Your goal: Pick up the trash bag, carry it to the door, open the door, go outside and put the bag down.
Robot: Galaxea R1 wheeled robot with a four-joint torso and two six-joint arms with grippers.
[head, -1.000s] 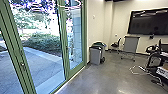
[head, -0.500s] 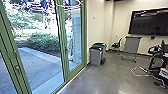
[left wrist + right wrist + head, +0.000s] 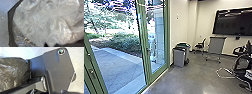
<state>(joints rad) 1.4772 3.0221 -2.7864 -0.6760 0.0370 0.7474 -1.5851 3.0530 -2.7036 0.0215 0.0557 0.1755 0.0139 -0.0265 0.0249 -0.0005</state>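
1. Nearer the bins than a second ago, your viewpoint has advanced slightly.
2. Trash bag of crumpled, shiny translucent plastic [image 3: 41, 23]: one bulk in each wrist view, pale in the left, brownish in the right; beside your robot's dark plate.
3. Your left gripper and right gripper: whether wide, narrow or holding, cannot be told.
4. Green-framed glass door panels [image 3: 142, 37]: at your left.
5. Bins: two, one grey [image 3: 179, 58], one green-lidded [image 3: 184, 44].
6. Black wall screen [image 3: 231, 22]: one.
7. Grey wheeled stand [image 3: 216, 46]: one.
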